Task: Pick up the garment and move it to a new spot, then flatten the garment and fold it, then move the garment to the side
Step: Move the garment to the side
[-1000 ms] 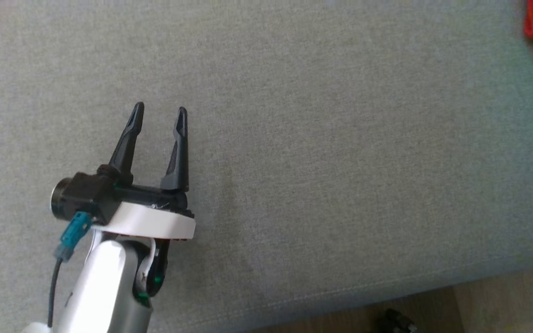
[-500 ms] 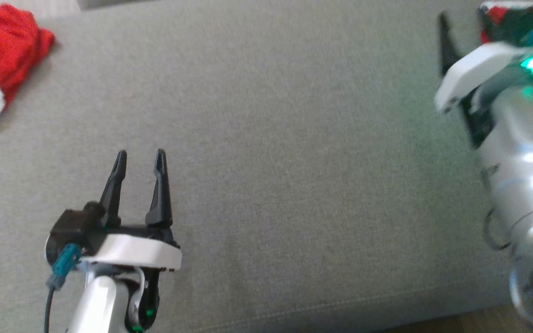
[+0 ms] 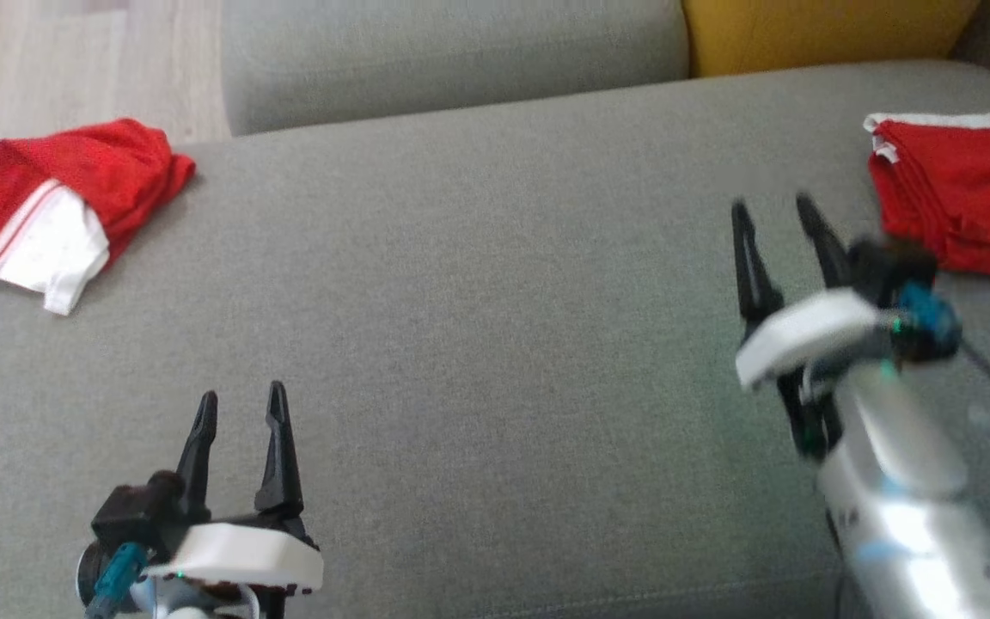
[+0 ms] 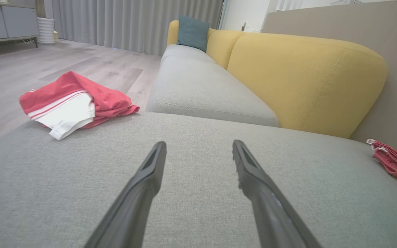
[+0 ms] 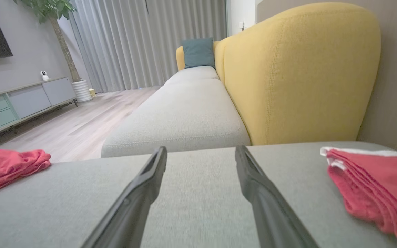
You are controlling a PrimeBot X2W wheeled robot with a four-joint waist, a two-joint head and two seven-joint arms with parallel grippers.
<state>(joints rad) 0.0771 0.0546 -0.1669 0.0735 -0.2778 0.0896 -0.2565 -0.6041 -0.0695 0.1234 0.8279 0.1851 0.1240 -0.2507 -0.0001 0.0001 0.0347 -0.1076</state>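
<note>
A crumpled red garment with a white panel [image 3: 57, 206] lies at the far left of the grey sofa seat [image 3: 495, 301]. A second red garment, folded flat with a white trim [image 3: 959, 193], lies at the far right. My left gripper [image 3: 241, 397] hovers open and empty over the near left of the seat, well short of the crumpled garment [image 4: 74, 103]. My right gripper [image 3: 770, 208] is open and empty, just left of the folded garment [image 5: 377, 179] and apart from it. Both wrist views show fingers spread over bare cushion: left gripper [image 4: 198, 144], right gripper [image 5: 201, 148].
A yellow backrest [image 3: 813, 30] rises behind the seat at the far right. Another grey seat cushion [image 3: 452, 52] adjoins at the back. Wood floor [image 3: 48, 52] lies beyond the far left edge, close to the crumpled garment. A teal pillow [image 4: 193, 32] sits far down the sofa.
The head camera has swung, so the whole picture shifted: both garments and the right arm have come into it. Both grippers stay open and empty.
</note>
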